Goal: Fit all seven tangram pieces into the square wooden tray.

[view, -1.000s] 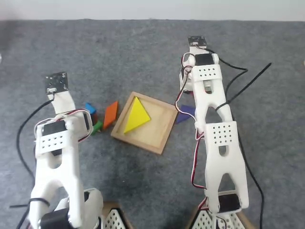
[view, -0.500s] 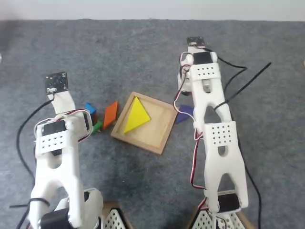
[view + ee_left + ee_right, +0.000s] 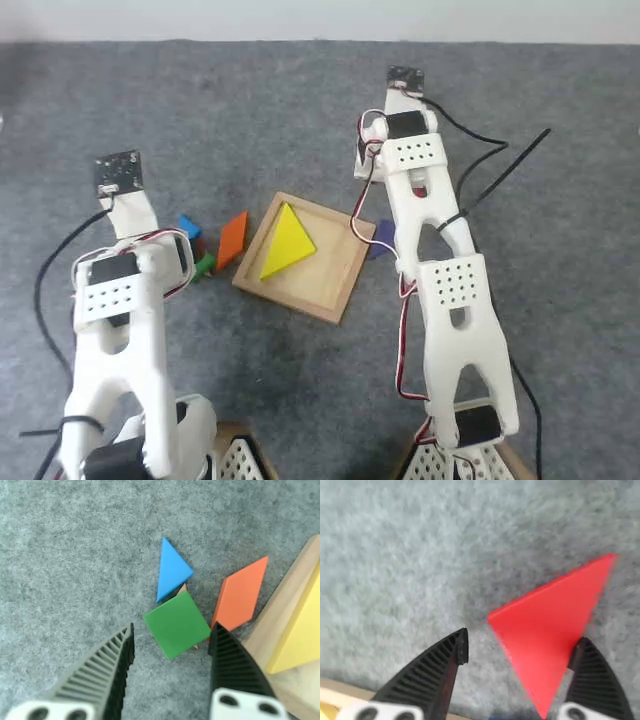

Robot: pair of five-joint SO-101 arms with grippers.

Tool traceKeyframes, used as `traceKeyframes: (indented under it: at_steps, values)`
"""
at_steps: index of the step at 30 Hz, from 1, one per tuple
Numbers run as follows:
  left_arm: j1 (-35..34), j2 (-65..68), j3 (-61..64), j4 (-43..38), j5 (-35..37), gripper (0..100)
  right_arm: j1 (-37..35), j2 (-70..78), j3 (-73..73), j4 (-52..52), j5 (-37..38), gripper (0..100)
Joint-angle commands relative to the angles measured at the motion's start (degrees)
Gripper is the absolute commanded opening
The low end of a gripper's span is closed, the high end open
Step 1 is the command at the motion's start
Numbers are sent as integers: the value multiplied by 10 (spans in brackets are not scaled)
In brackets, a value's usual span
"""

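Note:
The square wooden tray lies mid-table with a yellow triangle inside. Left of it sit an orange parallelogram, a blue triangle and a green square. In the left wrist view my left gripper is open above the green square, with the blue triangle and orange parallelogram just beyond. My right gripper is open, its fingers straddling a red triangle on the carpet. A purple piece lies by the tray's right side, partly under the right arm.
Grey carpet covers the table. A tan piece peeks out from under the green square. The tray's rim and the yellow triangle lie close beside the left gripper. The tray's edge shows near the right gripper.
The right arm has swung left and a little farther back over the carpet. The left arm and all the pieces have stayed put.

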Motion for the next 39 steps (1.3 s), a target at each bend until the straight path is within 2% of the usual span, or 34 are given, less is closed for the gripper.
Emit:
traceKeyframes:
  at_steps: [1, 3, 13, 19, 24, 26, 30, 39]
  values:
    - [-1, -22, -3, -11, -5, 237, -1, -49, -8, -18, -92, 281]
    - [-1, -22, -3, -11, -5, 237, 1, -49, -7, -16, -113, 282]
    - [-1, -22, -3, -11, -5, 237, 18, -29, -7, -8, -113, 282]
    - [-1, -22, -3, -10, -5, 237, 105, 2, -11, 45, -110, 281]
    - [-1, -22, -3, -10, -5, 237, 153, 0, -11, 75, -70, 281]
    - [-1, -22, -3, -10, -5, 237, 160, -1, -11, 99, -68, 281]
    - [-1, -22, -2, -10, -5, 237, 165, -1, -11, 160, -11, 281]
    - [4, -22, -2, -11, -5, 237, 179, -4, -11, 175, -33, 281]
